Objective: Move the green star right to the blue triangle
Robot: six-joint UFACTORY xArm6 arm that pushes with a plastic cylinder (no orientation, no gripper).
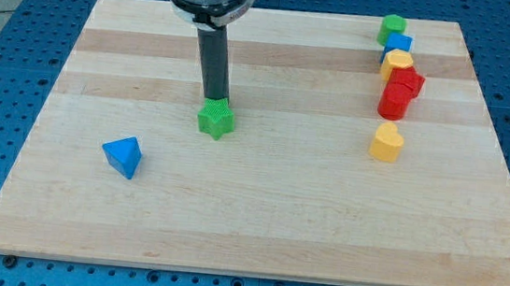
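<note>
The green star point(216, 120) lies on the wooden board point(258, 209), left of the middle. The blue triangle point(123, 156) lies toward the view's lower left of the star, well apart from it. My tip point(215, 100) stands right behind the green star, at its top edge in the view, touching or nearly touching it. The dark rod rises from there to the arm's head at the view's top.
A column of blocks stands at the view's right: a green block point(393, 28), a blue block point(399, 44), a yellow block point(397, 62), two red blocks point(400, 89), and a yellow heart point(386, 142) lower down.
</note>
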